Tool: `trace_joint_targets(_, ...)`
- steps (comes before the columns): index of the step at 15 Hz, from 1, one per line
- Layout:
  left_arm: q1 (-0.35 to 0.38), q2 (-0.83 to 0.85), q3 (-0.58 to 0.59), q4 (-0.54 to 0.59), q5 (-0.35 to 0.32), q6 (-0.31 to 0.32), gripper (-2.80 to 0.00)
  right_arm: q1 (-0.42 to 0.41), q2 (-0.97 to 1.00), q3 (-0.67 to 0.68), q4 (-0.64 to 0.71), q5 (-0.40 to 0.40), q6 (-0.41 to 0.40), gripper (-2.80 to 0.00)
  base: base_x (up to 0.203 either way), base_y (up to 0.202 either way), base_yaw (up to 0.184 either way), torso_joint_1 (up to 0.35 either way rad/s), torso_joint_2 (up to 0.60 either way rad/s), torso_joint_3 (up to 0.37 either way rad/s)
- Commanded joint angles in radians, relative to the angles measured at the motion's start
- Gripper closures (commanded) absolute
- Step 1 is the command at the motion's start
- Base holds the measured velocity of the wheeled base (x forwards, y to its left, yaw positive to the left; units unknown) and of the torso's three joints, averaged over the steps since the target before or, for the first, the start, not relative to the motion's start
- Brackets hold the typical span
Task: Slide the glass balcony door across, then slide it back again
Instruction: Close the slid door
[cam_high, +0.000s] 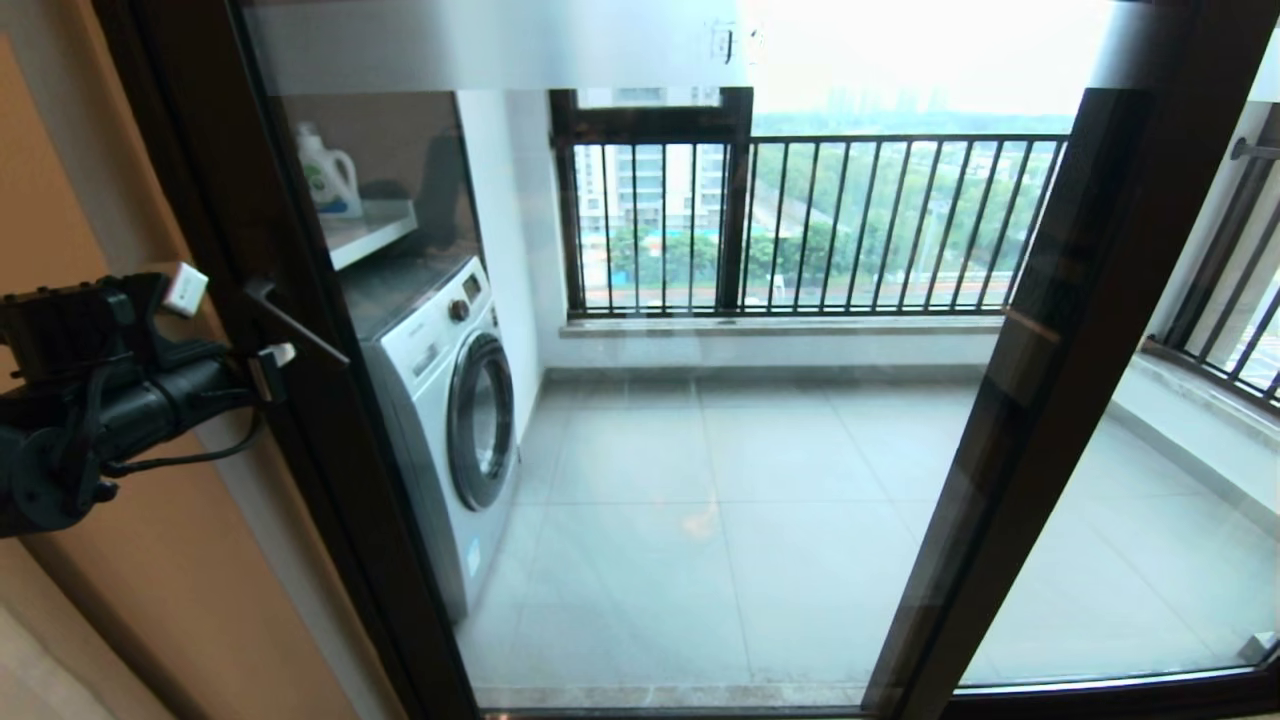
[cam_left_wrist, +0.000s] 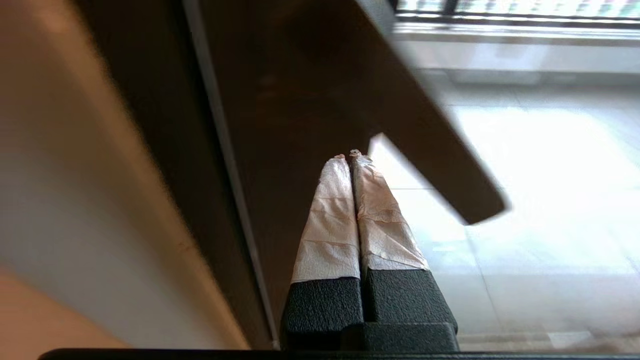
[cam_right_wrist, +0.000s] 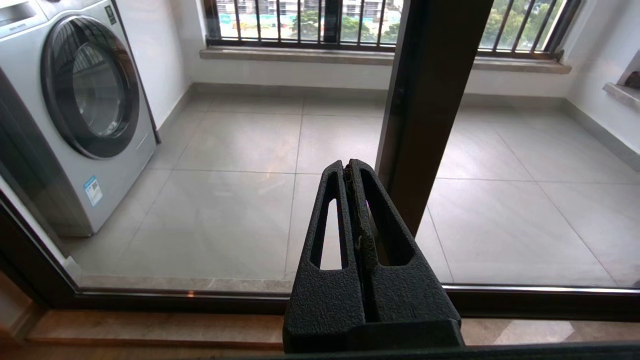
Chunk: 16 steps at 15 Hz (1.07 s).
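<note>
A: The tall clear glass balcony door in its dark brown-black metal frame (cam_high: 700, 450) stood shut across the opening, its black bar handle (cam_high: 295, 322) at the left stile.

B: The left gripper (cam_left_wrist: 350, 156) sat just beside that handle, fingers clenched on nothing; pushing so, it might have slipped off. The right gripper (cam_right_wrist: 348, 167) hung apart, fingers likewise pressed together.

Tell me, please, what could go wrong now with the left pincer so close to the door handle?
1. The left pincer is shut and lies beside the handle, not around it; when it pushes, the taped fingers may slip off the bar.
2. Its tips sit near the door frame, so a crooked push could scrape the frame or jam the panel.
3. The right pincer, shut, points toward the glass and could bump it.
</note>
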Motion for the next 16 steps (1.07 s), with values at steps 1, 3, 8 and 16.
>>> trace_joint_targets(1, -0.008, 0.002, -0.013, -0.004, 0.024, -0.001, 0.00, 0.001, -0.002, 0.003, 0.000, 0.001, -0.001, 0.00, 0.000, 0.000, 0.000, 0.000, 0.00, 0.000)
trace_joint_targets(3, -0.003, -0.004, -0.002, -0.004, 0.026, -0.001, 0.00, 0.001, -0.002, 0.003, 0.000, 0.001, -0.001, 0.00, 0.000, 0.000, 0.000, 0.000, 0.00, 0.000)
trace_joint_targets(8, 0.036, -0.016, 0.002, -0.006, 0.022, 0.002, 0.00, 0.001, -0.002, 0.003, 0.000, 0.001, -0.001, 0.00, 0.000, 0.000, 0.000, 0.000, 0.00, 0.000)
trace_joint_targets(16, 0.070, -0.056, 0.068, 0.013, -0.024, 0.068, 0.00, 0.001, -0.002, 0.003, 0.000, 0.001, -0.001, 0.00, 0.000, 0.000, 0.000, 0.000, 0.00, 0.000)
